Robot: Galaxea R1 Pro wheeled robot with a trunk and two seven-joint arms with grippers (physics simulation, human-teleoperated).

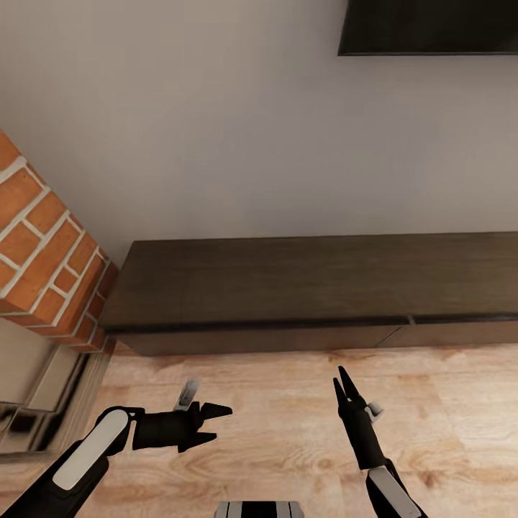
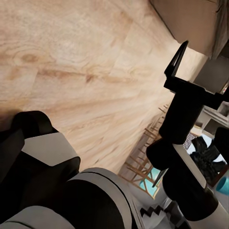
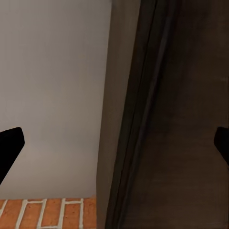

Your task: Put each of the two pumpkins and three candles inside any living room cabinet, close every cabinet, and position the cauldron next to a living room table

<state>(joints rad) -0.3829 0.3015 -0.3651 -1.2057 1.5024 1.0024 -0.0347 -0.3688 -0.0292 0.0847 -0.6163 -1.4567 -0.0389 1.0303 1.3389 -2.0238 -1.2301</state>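
The cabinet (image 1: 288, 280) is a long, low, dark-brown unit against the grey wall, and its plain front panels look flush and shut. My left gripper (image 1: 214, 424) hovers over the wooden floor in front of its left part, open and empty, pointing right. My right gripper (image 1: 343, 385) is a little to the right, pointing at the cabinet front, open with nothing in it. In the right wrist view the cabinet (image 3: 191, 119) is close ahead, between the spread fingertips (image 3: 12, 145). The left wrist view catches a right-arm finger (image 2: 177, 59) over the floor.
A red brick fireplace (image 1: 43, 252) juts out left of the cabinet, with a glossy hearth (image 1: 43, 403) below it. A dark screen (image 1: 432, 25) hangs on the wall at upper right. Light wooden floor (image 1: 288, 446) lies between me and the cabinet.
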